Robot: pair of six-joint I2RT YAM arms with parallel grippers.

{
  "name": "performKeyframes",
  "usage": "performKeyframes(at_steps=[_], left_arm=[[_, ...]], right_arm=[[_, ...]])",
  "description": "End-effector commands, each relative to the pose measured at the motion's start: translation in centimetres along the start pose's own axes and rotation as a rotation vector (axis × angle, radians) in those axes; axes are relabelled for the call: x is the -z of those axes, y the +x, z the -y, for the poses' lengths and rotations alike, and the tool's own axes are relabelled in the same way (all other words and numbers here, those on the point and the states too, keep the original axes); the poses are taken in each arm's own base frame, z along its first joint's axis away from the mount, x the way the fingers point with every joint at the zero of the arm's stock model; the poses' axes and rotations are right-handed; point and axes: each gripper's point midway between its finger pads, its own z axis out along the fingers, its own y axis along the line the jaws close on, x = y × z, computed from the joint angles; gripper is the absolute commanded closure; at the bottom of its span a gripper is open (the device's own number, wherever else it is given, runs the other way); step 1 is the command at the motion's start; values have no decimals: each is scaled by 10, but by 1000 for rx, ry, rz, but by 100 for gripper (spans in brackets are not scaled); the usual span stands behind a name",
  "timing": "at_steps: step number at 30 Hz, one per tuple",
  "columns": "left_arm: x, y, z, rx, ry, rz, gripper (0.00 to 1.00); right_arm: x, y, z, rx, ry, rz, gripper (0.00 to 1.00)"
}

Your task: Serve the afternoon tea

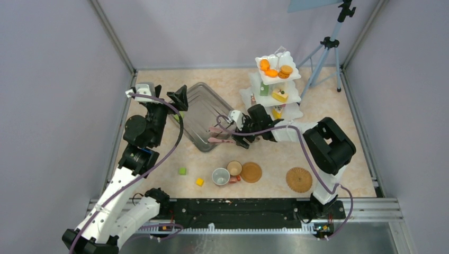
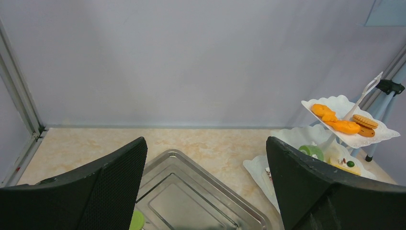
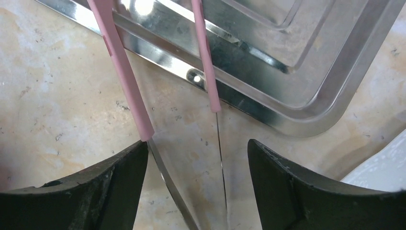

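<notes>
The white three-tier stand stands at the back right, with orange rounds on the top tier and a yellow cake wedge and a green bit on the middle tier. The left wrist view shows the stand too. Two small cups sit by a woven mat; the second mat lies to the right. My left gripper is open and empty over the tray's left edge. My right gripper is open, with the pink tongs' steel arms between its fingers.
The grey steel tray lies at the middle back, and the tongs rest over its near edge. A green cube and a yellow cube lie at the front left. A tripod stands behind the stand. A green round piece sits in the tray.
</notes>
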Motion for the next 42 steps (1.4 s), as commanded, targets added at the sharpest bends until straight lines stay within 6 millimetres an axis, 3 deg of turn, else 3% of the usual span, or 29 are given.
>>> performKeyframes(at_steps=[1,8,15,19,24,30,35,42], left_arm=[[0,-23,5,17,16,60,1],[0,-24,4,14,8,61,1],[0,-24,4,14,10,63,1],[1,-25,4,15,10,64,1],[0,-24,4,14,11,61,1],[0,-23,4,14,10,59,1],[2,-27,4,18,14,67,1],[3,-29,3,16,8,74,1]], right_arm=[[2,-8,-3,12,49,44,23],[-10,-1,-7,50,74,8,22],[-2,-4,-10,37,85,37,31],[1,-6,-13,-6,84,51,41],[6,-13,-14,-65,100,82,44],[33,-35,-13,-189,145,130,48],[57,-62,-19,-319,178,181,58],[58,-104,-16,-539,227,249,63]])
